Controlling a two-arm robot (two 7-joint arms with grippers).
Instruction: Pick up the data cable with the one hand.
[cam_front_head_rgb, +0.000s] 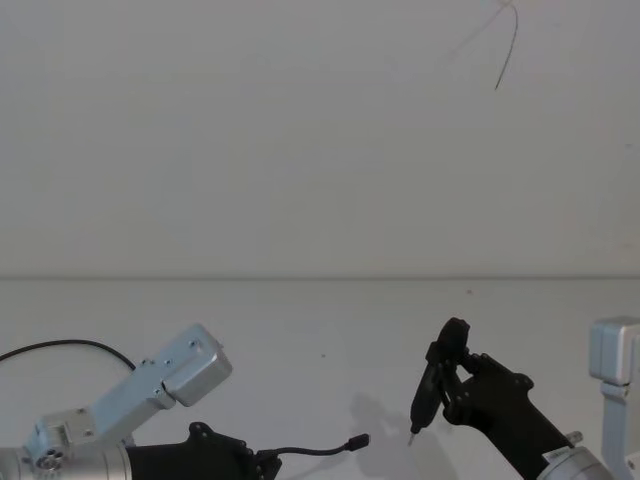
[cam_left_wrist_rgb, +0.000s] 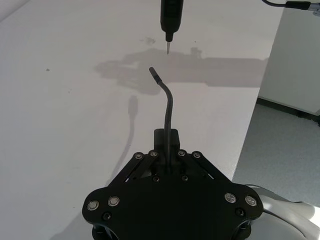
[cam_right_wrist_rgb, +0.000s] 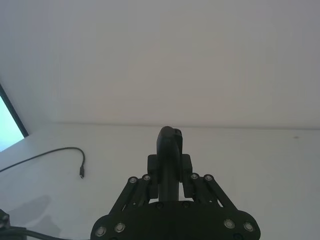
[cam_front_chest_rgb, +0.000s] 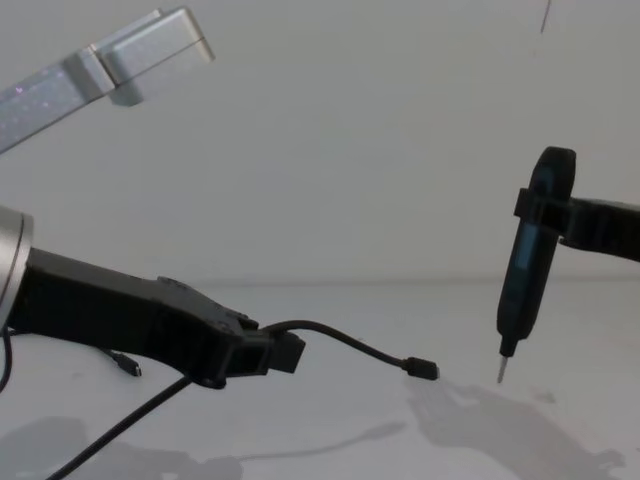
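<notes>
My left gripper (cam_front_head_rgb: 265, 462) (cam_left_wrist_rgb: 167, 150) (cam_front_chest_rgb: 285, 352) is shut on the data cable (cam_front_head_rgb: 315, 450) (cam_left_wrist_rgb: 169, 105) (cam_front_chest_rgb: 350, 345), a thin black cord held above the white table. The cord's free end arcs forward, and its small plug (cam_front_head_rgb: 358, 441) (cam_left_wrist_rgb: 154, 73) (cam_front_chest_rgb: 422, 369) hangs in the air. The rest of the cord trails down behind the gripper toward the table. My right gripper (cam_front_head_rgb: 445, 385) (cam_right_wrist_rgb: 169, 167) (cam_front_chest_rgb: 545, 215) is shut on a thick black pen-shaped tool (cam_front_head_rgb: 425, 395) (cam_left_wrist_rgb: 169, 20) (cam_front_chest_rgb: 525, 270), metal tip down, a short way right of the plug.
Another black cord end (cam_right_wrist_rgb: 60, 152) (cam_front_chest_rgb: 125, 365) (cam_front_head_rgb: 60, 347) with a small plug lies on the table at the left. The table's edge (cam_left_wrist_rgb: 250, 125) drops to the floor beside the left gripper. A white wall stands behind.
</notes>
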